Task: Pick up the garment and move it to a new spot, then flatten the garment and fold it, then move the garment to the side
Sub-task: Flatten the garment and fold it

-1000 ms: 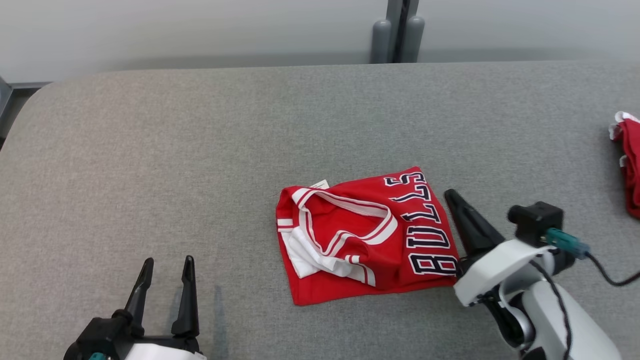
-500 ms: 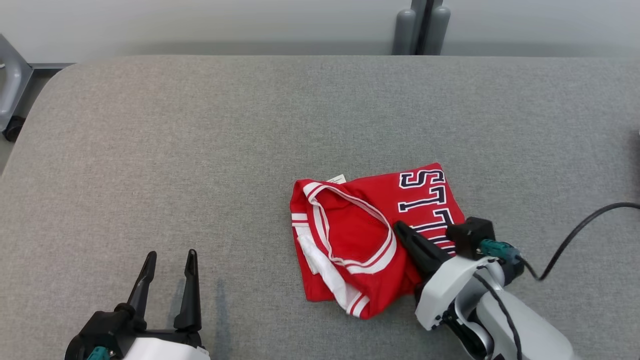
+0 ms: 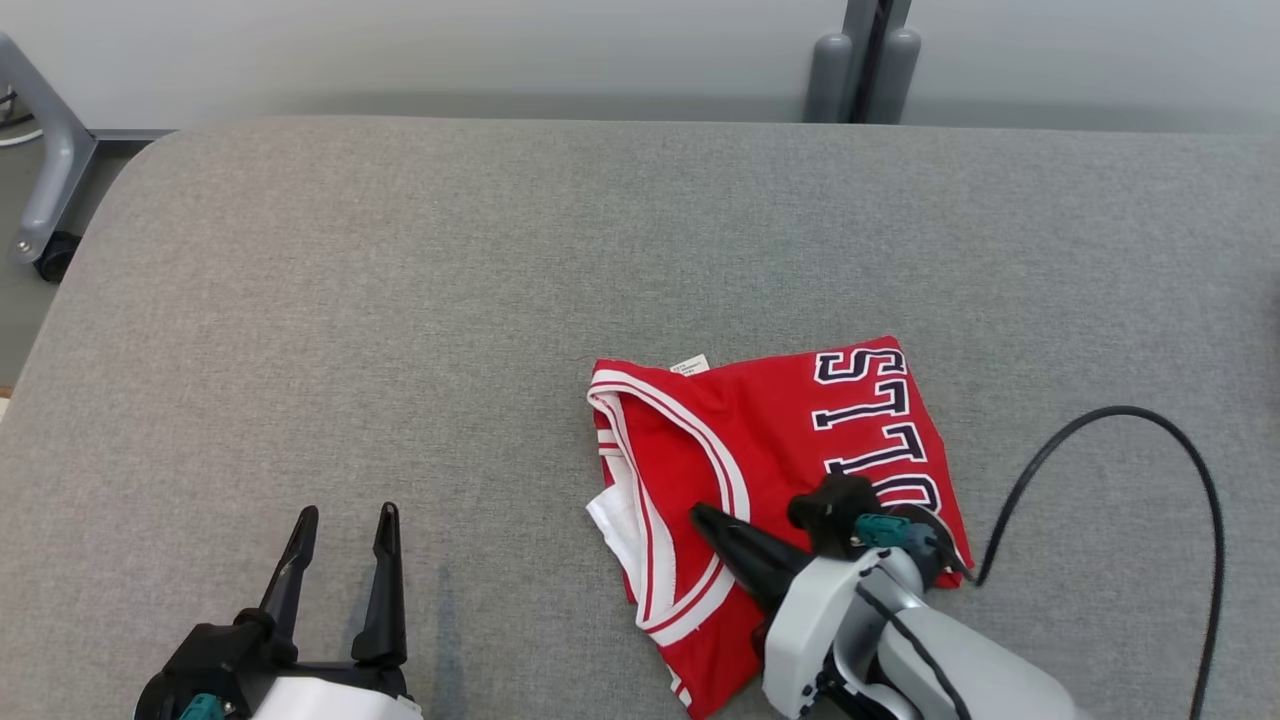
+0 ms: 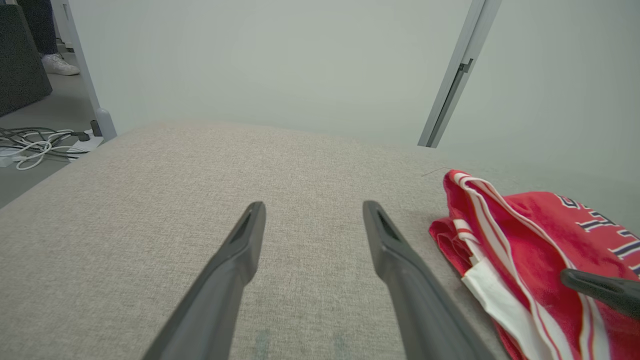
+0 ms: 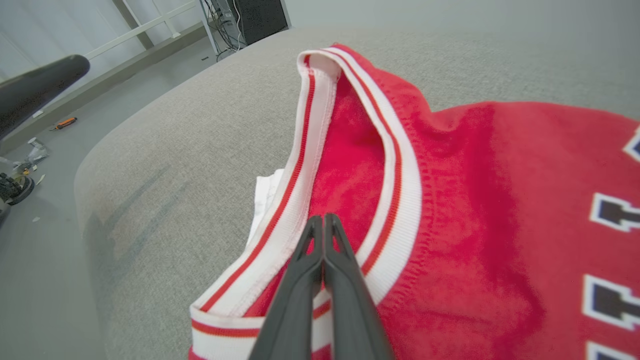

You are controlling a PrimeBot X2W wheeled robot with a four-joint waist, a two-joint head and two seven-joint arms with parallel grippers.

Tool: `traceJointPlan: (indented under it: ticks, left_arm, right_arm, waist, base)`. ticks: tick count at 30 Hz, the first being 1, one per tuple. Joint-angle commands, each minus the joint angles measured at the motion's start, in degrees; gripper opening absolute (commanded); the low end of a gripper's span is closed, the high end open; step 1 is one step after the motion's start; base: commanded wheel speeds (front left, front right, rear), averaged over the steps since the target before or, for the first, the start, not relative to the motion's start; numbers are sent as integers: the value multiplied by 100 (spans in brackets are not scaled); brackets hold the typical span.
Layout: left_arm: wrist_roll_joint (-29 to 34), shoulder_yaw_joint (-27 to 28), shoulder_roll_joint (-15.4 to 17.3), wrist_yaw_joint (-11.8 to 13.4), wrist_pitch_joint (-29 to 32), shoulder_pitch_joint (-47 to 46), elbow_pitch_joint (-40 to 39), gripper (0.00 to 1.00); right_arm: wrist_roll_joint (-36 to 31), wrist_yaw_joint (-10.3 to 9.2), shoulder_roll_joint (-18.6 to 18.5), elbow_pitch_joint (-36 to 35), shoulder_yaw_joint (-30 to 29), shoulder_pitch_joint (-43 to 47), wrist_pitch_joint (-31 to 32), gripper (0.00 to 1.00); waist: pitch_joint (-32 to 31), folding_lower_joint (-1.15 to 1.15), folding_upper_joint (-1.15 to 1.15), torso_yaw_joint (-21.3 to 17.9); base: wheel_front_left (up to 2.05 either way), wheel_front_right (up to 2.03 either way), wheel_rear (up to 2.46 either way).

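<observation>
I have the right gripper [image 3: 700, 514] with its two fingers pressed flat together. It is laid across the folded garment [image 3: 800, 430], with the tips resting on red cloth just inside the striped neckline trim [image 5: 395, 170]. In the right wrist view nothing looks pinched between them, so I judge this to be a slide along the surface and not a lift, which suits the step of spreading the garment flat. The garment sits right of centre on the grey padded table [image 3: 400, 300], close to the near edge. Its lettering [image 3: 870, 420] is toward my right, and a strip of white lining [image 3: 615, 520] pokes out on the left side. The left gripper [image 3: 346, 512] hangs with its fingers wide apart and empty, low over bare table well to the garment's left; I read that as parked out of the way so the bundle has room to spread out. The arm's black cable [image 3: 1150, 415] loops over the table to the right, and I would watch that it does not drag across the fold
</observation>
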Motion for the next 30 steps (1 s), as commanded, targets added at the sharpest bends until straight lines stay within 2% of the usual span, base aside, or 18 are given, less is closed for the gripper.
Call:
traceJointPlan:
  ticks: [1,9,14,18,21,22,23,24,25,26,30]
  left_arm:
    - [-22,13,20,-11,-24,-45,-1,100]
    - [-84,-27,20,44,-24,36,17,100]
    - [-125,5,20,78,-24,98,-8,100]
    - [-140,117,21,100,-24,214,-71,100]
    - [-127,203,21,115,-24,269,-113,100]
    - [-121,238,21,117,-24,302,-124,100]
    - [-123,262,19,112,-24,331,-127,100]
    - [-123,294,19,112,-24,357,-132,100]
    - [-111,322,19,105,-24,380,-145,100]
    - [-94,348,20,93,-24,402,-156,100]
    - [-21,448,20,52,-24,448,-189,100]
  right_arm:
    - [29,3,-8,3,13,-61,11,0]
    - [384,3,214,400,730,-254,209,0]
    - [613,3,282,472,943,-379,-42,0]
    - [599,2,149,363,820,-466,-360,0]
    - [456,2,-98,181,443,-416,-517,0]
    - [371,2,-207,90,262,-351,-554,12]
    - [259,2,-331,-2,45,-265,-563,42]
    - [127,2,-455,-114,-188,-170,-582,63]
    - [-29,2,-588,-281,-505,-79,-587,88]
    - [-194,2,-698,-470,-831,51,-588,100]
    - [-830,2,-985,-1314,-2287,843,-583,100]
  waist:
    - [-5,0,0,11]
    - [-104,0,0,89]
    - [-224,0,0,65]
    - [-366,0,0,-46]
    - [-509,0,0,-153]
    - [-556,0,0,-193]
    - [-602,0,0,-231]
    - [-655,0,0,-271]
    - [-703,0,0,-314]
    - [-743,0,0,-356]
    - [-848,0,0,-510]
  base:
    - [0,0,0]
    - [0,0,0]
    - [0,0,0]
    - [0,0,0]
    - [0,0,0]
    - [0,0,0]
    - [0,0,0]
    - [0,0,0]
    - [0,0,0]
    - [0,0,0]
    - [0,0,0]
